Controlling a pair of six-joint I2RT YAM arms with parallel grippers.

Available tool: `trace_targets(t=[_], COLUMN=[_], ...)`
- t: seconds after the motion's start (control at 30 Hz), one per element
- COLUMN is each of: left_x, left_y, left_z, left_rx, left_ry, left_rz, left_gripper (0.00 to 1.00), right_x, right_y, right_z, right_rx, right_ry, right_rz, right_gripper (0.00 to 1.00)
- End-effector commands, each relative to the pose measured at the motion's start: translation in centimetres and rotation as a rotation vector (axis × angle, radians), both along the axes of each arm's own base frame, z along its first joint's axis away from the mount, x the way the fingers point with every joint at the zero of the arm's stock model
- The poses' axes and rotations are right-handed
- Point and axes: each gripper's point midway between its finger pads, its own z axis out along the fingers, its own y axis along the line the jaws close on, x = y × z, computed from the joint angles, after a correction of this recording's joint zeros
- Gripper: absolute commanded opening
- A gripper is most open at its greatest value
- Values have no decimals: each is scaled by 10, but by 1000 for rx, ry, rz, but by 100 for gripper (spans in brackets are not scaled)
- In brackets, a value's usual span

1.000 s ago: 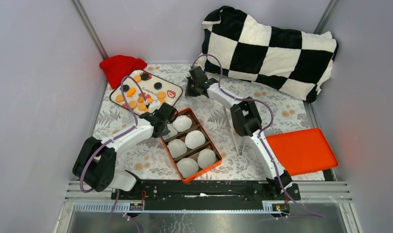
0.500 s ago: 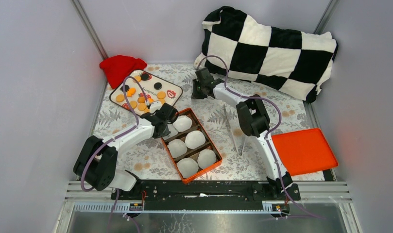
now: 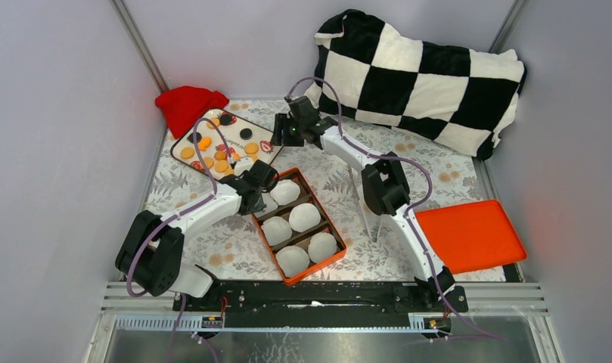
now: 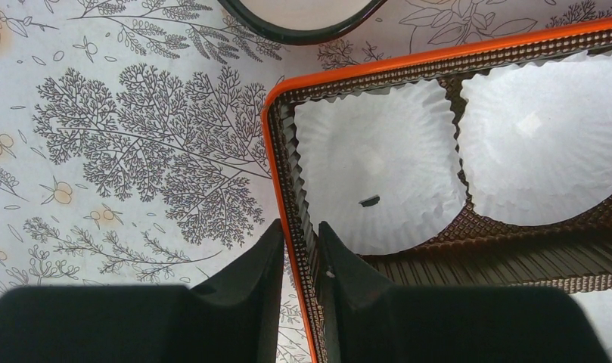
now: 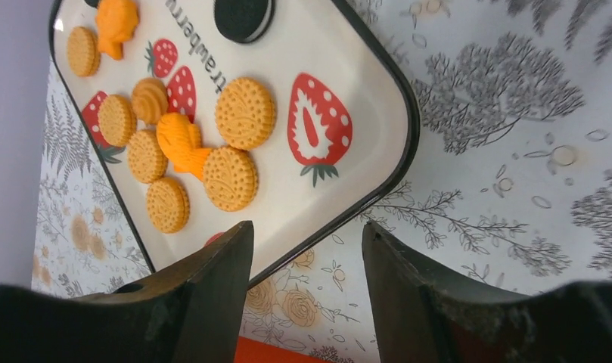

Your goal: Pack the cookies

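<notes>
The right pincer (image 5: 306, 231) hangs released and empty over a corner of the strawberry tray (image 5: 363, 45), where the cookies (image 5: 244, 112) lie. The left pincer (image 4: 299, 227) is clenched on the wall of the orange box (image 4: 408, 57). Its paper cups (image 4: 378, 166) look empty, so I judge no cookie is packed yet

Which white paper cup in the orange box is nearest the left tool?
The cup in the orange box's far-left corner: the left tool grips the wall right beside it; the others sit farther along.
</notes>
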Motion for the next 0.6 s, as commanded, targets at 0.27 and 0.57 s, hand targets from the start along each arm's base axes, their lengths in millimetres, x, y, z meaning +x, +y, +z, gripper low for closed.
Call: trace_targets(t=[0.27,0.57], left_x=[6,4], left_y=[0,1], left_z=[12,19], left_rx=[16,3], left_ry=[-39,-56], left_rz=[-21,-16], left_gripper=[27,28], right_x=[-21,-22], right_y=[15,44], right_z=[-34,-56], right_rx=[120,348], right_ry=[167,325], right_rz=[4,2], right_gripper=[59,56])
